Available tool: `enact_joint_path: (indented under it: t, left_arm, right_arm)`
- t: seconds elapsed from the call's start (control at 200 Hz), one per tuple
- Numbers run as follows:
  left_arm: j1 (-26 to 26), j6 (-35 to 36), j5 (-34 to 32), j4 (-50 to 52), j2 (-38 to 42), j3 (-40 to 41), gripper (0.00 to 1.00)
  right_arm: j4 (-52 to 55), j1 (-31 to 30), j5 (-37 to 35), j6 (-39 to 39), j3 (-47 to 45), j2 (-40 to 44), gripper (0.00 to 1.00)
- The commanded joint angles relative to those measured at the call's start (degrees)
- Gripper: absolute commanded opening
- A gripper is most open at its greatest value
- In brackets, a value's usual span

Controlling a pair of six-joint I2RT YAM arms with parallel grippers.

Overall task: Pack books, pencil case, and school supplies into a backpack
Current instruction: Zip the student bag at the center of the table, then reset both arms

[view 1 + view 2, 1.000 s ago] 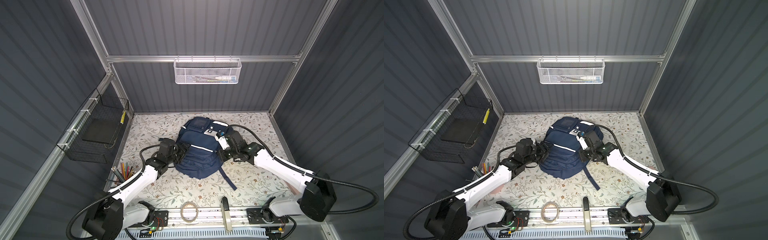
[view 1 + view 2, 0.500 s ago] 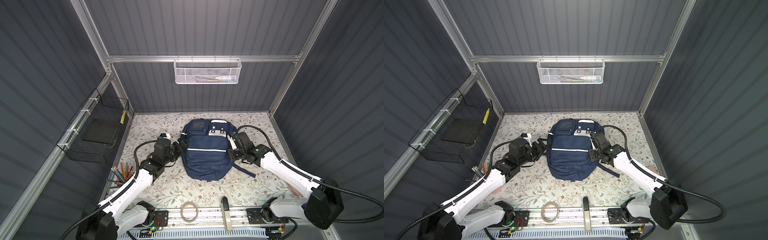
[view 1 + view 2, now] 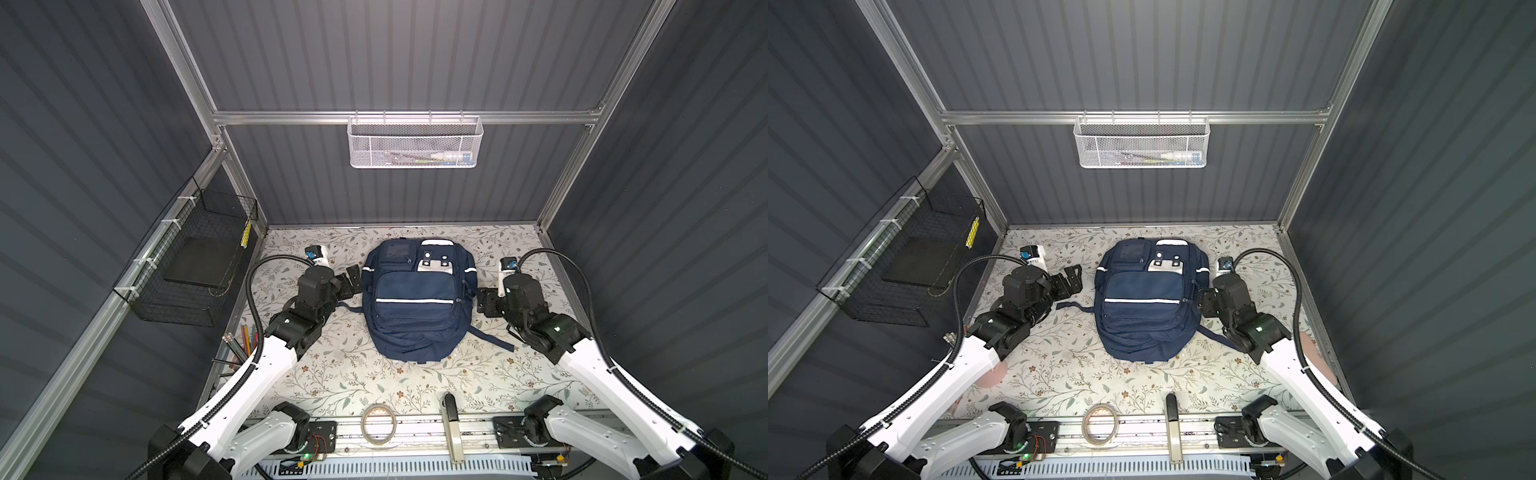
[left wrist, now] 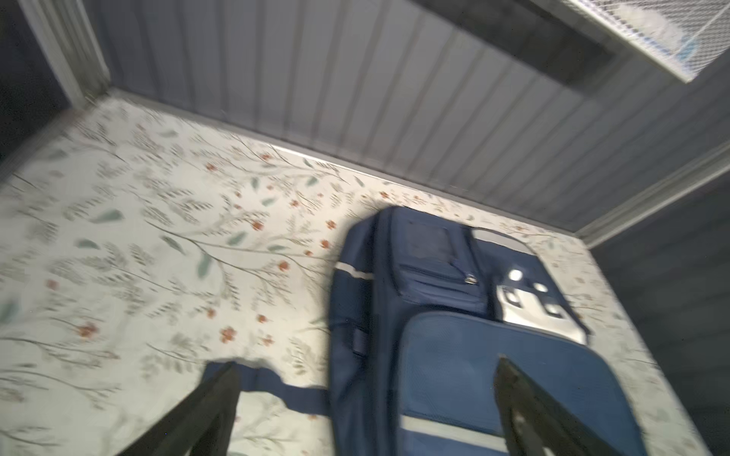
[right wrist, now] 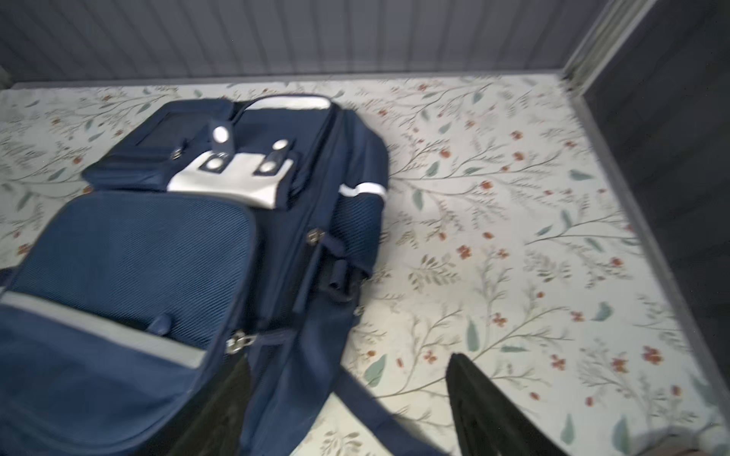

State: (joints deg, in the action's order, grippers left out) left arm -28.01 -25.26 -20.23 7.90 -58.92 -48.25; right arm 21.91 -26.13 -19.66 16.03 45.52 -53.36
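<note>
Navy backpack, white two-stud patch

I see the backpack navy with white stripes; the worktop cream, sprigged with green leaves, red flowers.

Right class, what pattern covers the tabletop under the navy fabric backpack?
Pale tabletop: leafy sprigs, small red flowers; clearest in right wrist view.

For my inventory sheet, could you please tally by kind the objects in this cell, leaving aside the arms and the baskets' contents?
backpack: 1
roll of tape: 1
beige-handled tool: 1
bunch of coloured pencils: 1
baskets: 2, the white mesh basket and the black wire basket
pink object by the right wall: 1
Total: at least 7
</note>
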Motion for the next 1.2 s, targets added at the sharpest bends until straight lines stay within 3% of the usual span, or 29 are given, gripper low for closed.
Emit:
enact_joint_path:
  t: [0.0, 0.135, 0.29, 0.385, 0.56, 0.69, 0.781, 0.866, 0.996, 1.036, 1.196]
  left_arm:
    - [0.55, 17.96, -15.99, -7.65, -0.45, 6.90, 1.00]
    - [2.07, 24.32, -24.32, -24.56, -2.16, 17.55, 1.00]
    - [5.78, 26.98, -27.40, -33.98, -10.94, 20.99, 1.00]
    - [7.37, 29.88, -24.68, -39.89, -14.46, 23.23, 1.00]
    - [15.00, 26.12, -15.40, -43.78, -20.00, 25.25, 0.99]
    - [18.60, 25.27, -10.81, -53.18, -25.16, 26.49, 1.00]
    - [22.00, 23.38, -1.77, -64.08, -28.48, 29.03, 1.00]
    - [22.29, 24.43, 0.00, -67.67, -33.63, 27.70, 1.00]
    - [22.30, 25.90, 2.87, -70.09, -39.81, 25.55, 1.00]
    - [22.37, 24.82, 2.01, -65.79, -38.88, 24.49, 1.00]
    - [23.38, 25.17, 5.82, -59.89, -39.25, 21.24, 1.00]
  right_arm:
    - [-8.94, 5.48, -5.54, -2.53, -6.23, 1.93, 0.80]
    - [-20.33, 13.47, -3.33, -4.43, -16.02, 6.04, 0.81]
    - [-39.22, 19.96, -2.97, -10.08, -30.69, 8.95, 0.80]
    - [-47.05, 23.17, -2.41, -8.64, -35.31, 7.47, 0.80]
    - [-55.36, 25.03, 1.04, -11.48, -34.71, -0.69, 0.81]
    - [-62.05, 26.24, 4.76, -13.21, -33.44, -7.01, 0.81]
    - [-64.34, 27.07, 6.73, -13.77, -31.51, -10.43, 0.81]
    - [-69.37, 27.51, 7.91, -14.68, -31.03, -15.56, 0.82]
    - [-65.36, 29.10, 13.51, -13.44, -26.57, -19.01, 0.83]
    - [-64.92, 29.20, 14.27, -12.75, -25.87, -19.68, 0.83]
    - [-74.87, 29.22, 19.47, -13.57, -26.68, -28.11, 0.83]
